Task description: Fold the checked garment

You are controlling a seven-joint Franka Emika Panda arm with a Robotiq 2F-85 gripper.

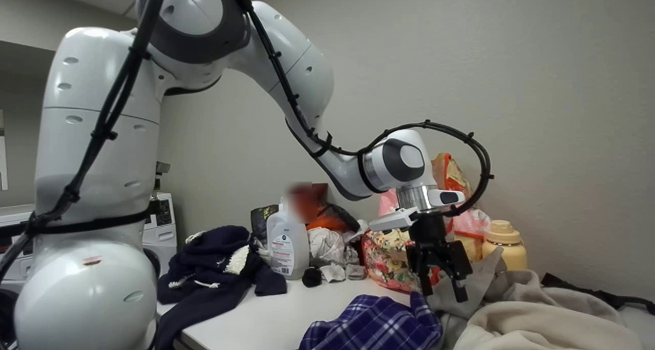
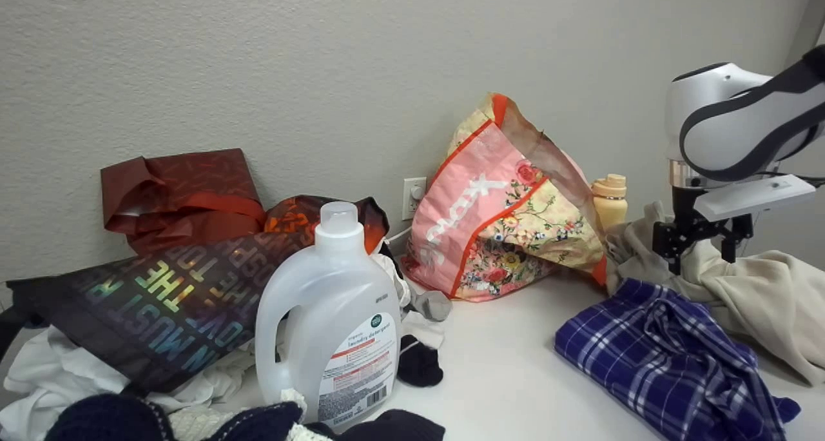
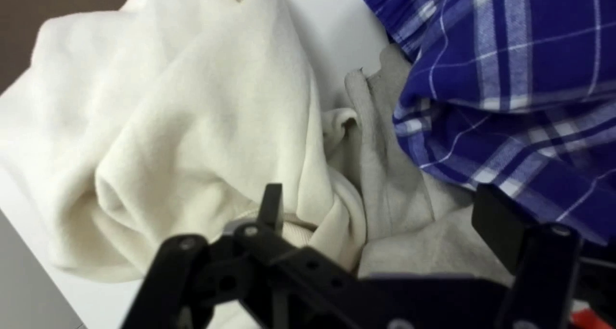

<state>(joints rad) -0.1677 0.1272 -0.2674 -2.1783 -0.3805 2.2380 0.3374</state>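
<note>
Shows a glossy white arm [image 1: 307, 84] of smooth, rounded form, with dark grey covers [image 1: 204, 45], fine dark seams [image 1: 71, 108] and small oval hollows [image 1: 74, 119]. Carries along its length a black cable [image 1: 285, 77], fastened by black ties [image 1: 323, 147] with short ends sticking out, and a black strap [image 1: 97, 225] around the lower part. Bears below this strap a small reddish mark [image 1: 93, 261]. Has near the gripper [image 1: 443, 290] a shiny metal ring [image 1: 415, 198] and a flat white bar [image 2: 755, 195]. Is matt black at the gripper, with angular links [image 3: 284, 253], blocky fingers [image 3: 500, 218], round holes [image 3: 313, 264] and, in the wrist view, small greyish screws [image 3: 250, 231].
</note>
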